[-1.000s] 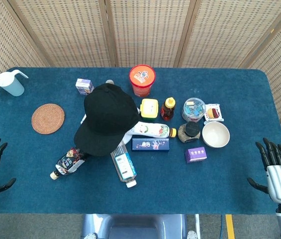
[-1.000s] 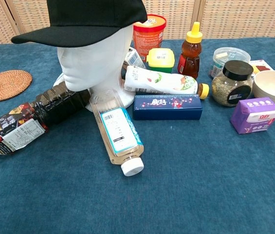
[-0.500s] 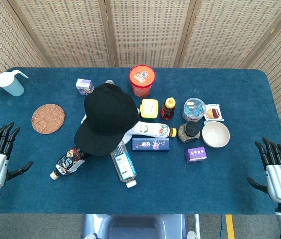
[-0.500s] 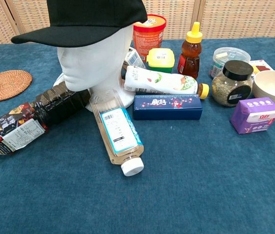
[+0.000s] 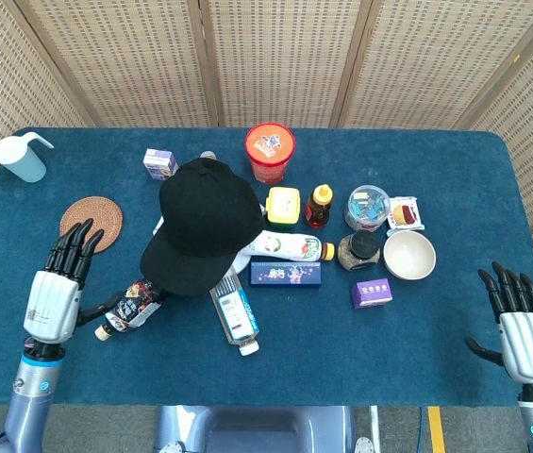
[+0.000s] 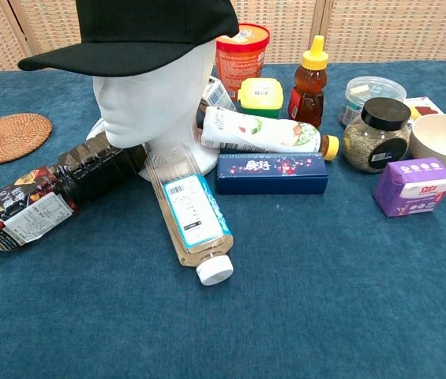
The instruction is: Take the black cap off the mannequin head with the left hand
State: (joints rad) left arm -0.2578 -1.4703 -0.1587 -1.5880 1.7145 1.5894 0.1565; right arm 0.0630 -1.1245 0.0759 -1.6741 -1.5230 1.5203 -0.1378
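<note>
The black cap (image 5: pixel 202 223) sits on the white mannequin head (image 6: pixel 155 99), its brim (image 6: pixel 88 58) pointing toward the near left. In the head view my left hand (image 5: pixel 58 288) hovers open, fingers spread, left of the cap and above the near end of a dark bottle (image 5: pixel 132 305). It touches nothing. My right hand (image 5: pixel 523 326) stays open at the table's near right corner, far from the cap. Neither hand shows in the chest view.
Around the head's base lie a dark bottle (image 6: pixel 37 201), a clear bottle (image 6: pixel 191 217), a white tube bottle (image 6: pixel 262 133) and a blue box (image 6: pixel 271 173). A woven coaster (image 5: pixel 91 224) and a pale blue jug (image 5: pixel 22 157) are on the left. Jars, a bowl (image 5: pixel 408 255) and a purple box (image 5: pixel 371 293) stand right.
My left hand has moved from the table's left edge inward and forward, now close beside the dark bottle and cap brim. The right hand barely shifted. The cap has not moved.
</note>
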